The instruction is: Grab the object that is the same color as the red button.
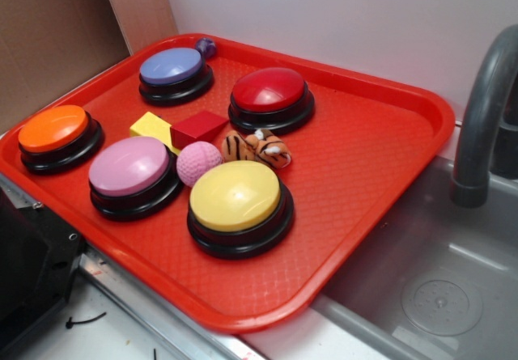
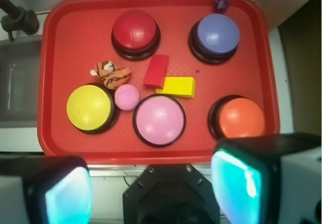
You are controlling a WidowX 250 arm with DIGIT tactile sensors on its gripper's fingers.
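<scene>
The small dark-red block (image 2: 156, 71) lies on the red tray (image 2: 60, 48) just below the red button (image 2: 135, 30), touching the yellow block (image 2: 177, 86), while my fingers (image 2: 240, 183) hang apart and empty, over the tray's near rim.

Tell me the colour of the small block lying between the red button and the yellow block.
Dark red: the small plain-faced block matches the glossy red dome button. Clearest in the wrist view.

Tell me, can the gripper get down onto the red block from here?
Probably yes. The gripper is open above the tray's near edge, nothing covers the red block, though the yellow block touches one side.
</scene>
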